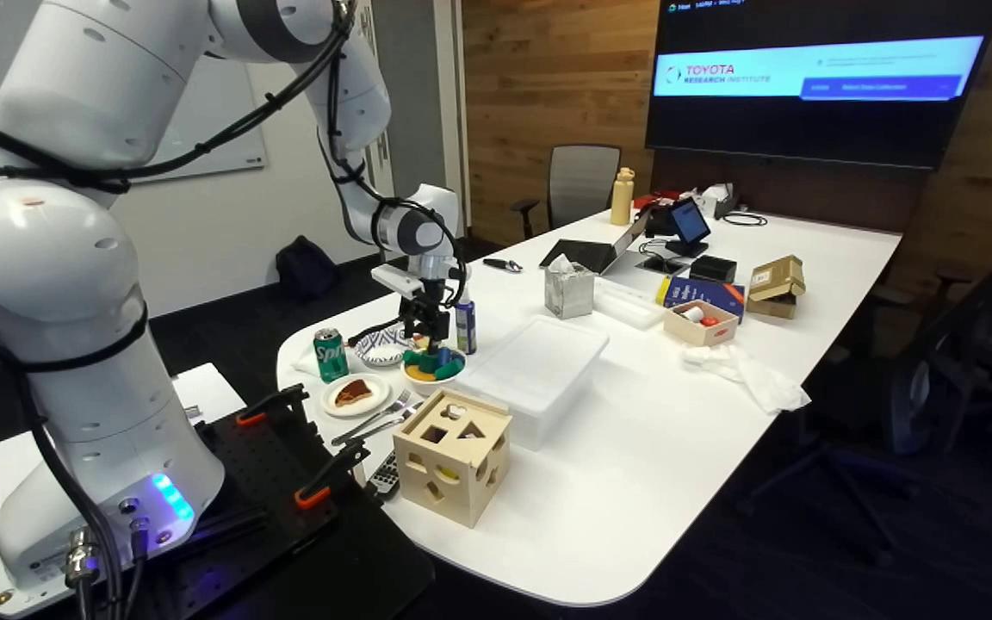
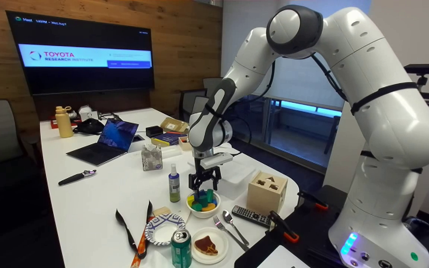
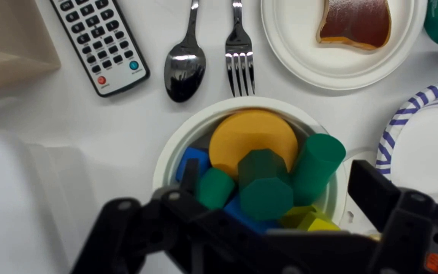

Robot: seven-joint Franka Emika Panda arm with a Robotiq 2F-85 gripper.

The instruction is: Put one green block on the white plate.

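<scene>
The white plate [image 3: 299,49] holds a reddish-brown toy piece [image 3: 356,23]; the plate also shows in both exterior views [image 1: 381,392] [image 2: 223,242]. A white bowl [image 3: 165,160] beside it holds green, blue, yellow and orange blocks. The green ones are an octagonal block [image 3: 266,198] standing up in the middle, a long tilted cylinder [image 3: 318,163] and a shorter piece [image 3: 215,188]. My gripper [image 3: 276,182] is open above the bowl, its fingers apart on either side of the octagonal block and not touching it. In an exterior view the gripper [image 2: 204,184] points down just over the bowl [image 2: 216,209].
A fork [image 3: 240,53], a spoon [image 3: 184,72] and a remote [image 3: 107,49] lie near the bowl. A wooden shape box [image 2: 266,193], a spray bottle [image 2: 174,184], a translucent box [image 1: 530,370], a green can [image 2: 181,249], a patterned bowl [image 2: 151,232] and tongs [image 2: 127,230] stand around.
</scene>
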